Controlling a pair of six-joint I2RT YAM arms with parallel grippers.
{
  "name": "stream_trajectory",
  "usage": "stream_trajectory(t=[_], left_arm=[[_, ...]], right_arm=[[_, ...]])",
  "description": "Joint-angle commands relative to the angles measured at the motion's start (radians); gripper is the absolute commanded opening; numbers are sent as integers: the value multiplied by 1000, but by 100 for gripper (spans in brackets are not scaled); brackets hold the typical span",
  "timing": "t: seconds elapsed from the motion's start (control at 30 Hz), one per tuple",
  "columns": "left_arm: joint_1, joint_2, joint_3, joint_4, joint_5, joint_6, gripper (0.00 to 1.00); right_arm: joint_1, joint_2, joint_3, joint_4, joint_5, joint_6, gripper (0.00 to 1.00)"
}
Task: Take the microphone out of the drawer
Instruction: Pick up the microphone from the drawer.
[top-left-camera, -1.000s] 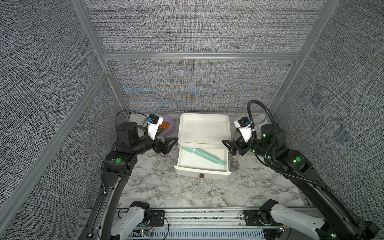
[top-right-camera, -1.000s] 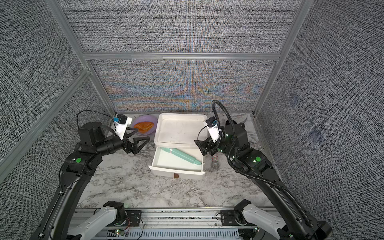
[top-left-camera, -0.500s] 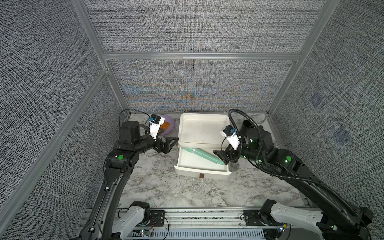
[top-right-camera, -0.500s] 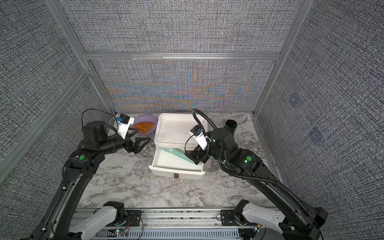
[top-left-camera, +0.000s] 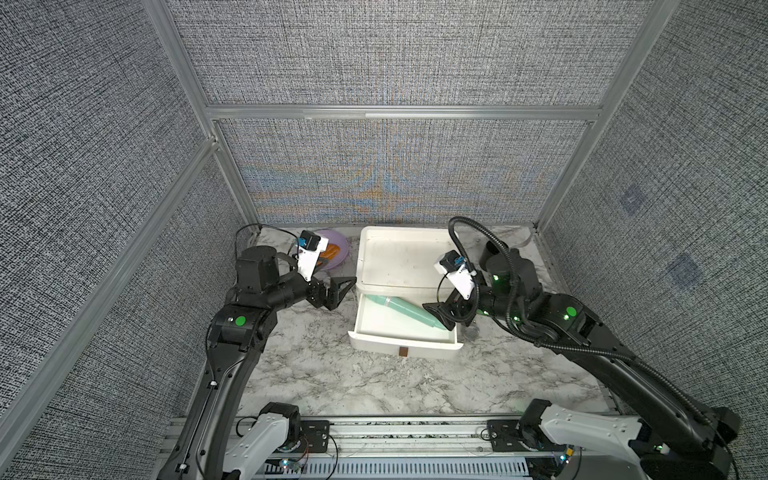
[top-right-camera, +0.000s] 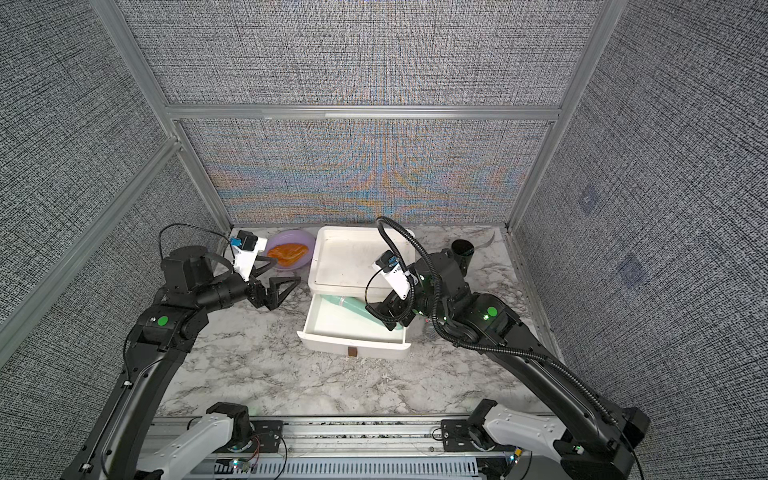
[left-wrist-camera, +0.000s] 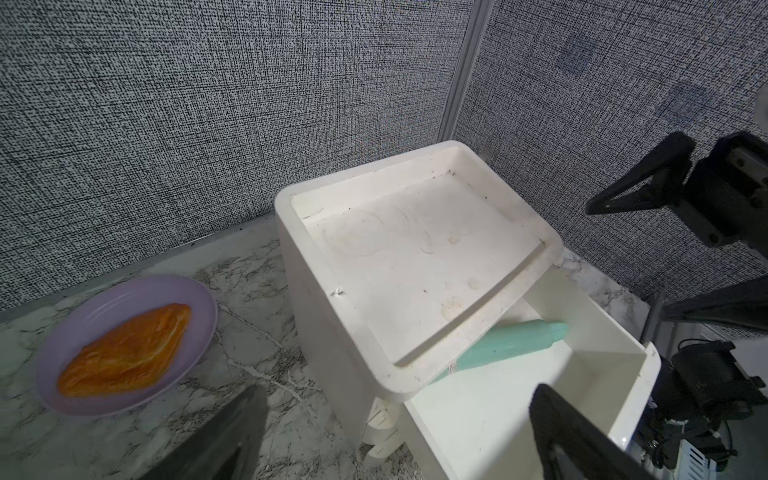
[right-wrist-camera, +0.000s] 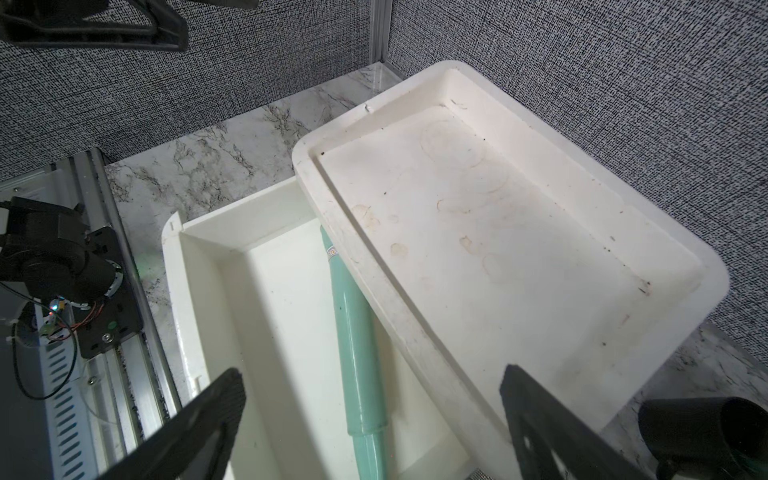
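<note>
In a top view, the mic (top-left-camera: 405, 311) lies slantwise in the open drawer (top-left-camera: 403, 352), its wide end tucked under the cabinet (top-left-camera: 399, 257). My right gripper (top-left-camera: 442, 317) hangs over the thin tail, spread wide and empty. The left gripper (top-left-camera: 341, 291) waits beside the cabinet, equally wide, holding nothing.

Left wrist view: a smooth teal plastic barrel, round and probably slippery, against glossy white walls. A lilac plate (left-wrist-camera: 203, 299) sits apart.

Right wrist view: the fingers (right-wrist-camera: 199, 415) straddle the taper. I'd drop lower, pinch across the thicker barrel, then draw outward before lifting, clear of the overhang.
</note>
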Motion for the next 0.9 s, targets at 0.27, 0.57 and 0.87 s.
stream_trajectory(t=[0.27,0.57,0.87], left_arm=[[1,-26,4,25,-1,2,100],[1,-40,-5,31,0,-6,100],[1,-42,-4,32,-1,-4,100]], right_arm=[[28,87,87,-59,0,-3,98],[52,90,72,-80,-2,15,98],[89,110,61,-89,3,45,86]])
